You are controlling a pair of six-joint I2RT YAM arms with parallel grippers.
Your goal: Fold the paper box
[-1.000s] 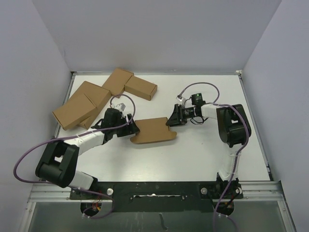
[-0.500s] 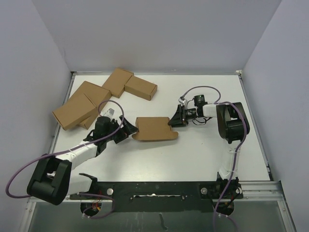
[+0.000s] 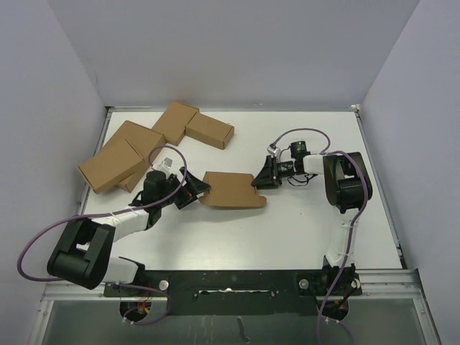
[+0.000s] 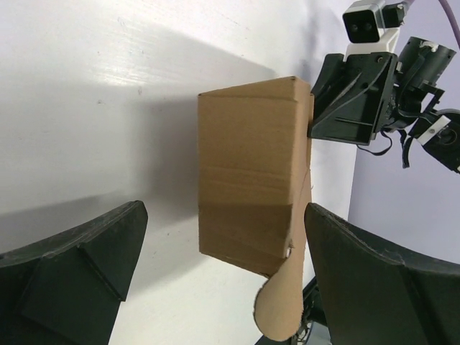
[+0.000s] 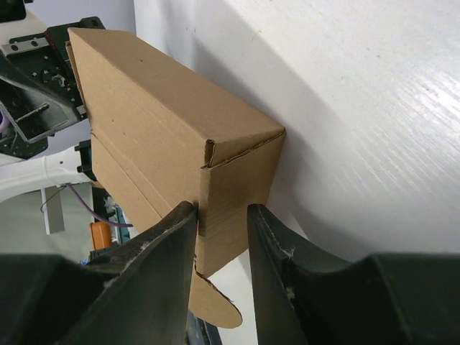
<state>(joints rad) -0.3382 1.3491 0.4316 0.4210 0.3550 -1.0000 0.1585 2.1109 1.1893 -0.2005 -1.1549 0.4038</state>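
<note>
While the paper box [image 3: 230, 190] lies at mid-frame, right gripper [image 3: 256, 180] pinching its right end, left gripper [image 3: 198, 188] spread wide, empty, just beside its left end.

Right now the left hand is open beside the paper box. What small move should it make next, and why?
Probably ease the left hand forward until its open fingers straddle the end of the paper box facing it. The right hand pinches only the opposite end panel, the left stands short of the box, and a rounded tab hangs loose, so a second hold seems needed first.
</note>
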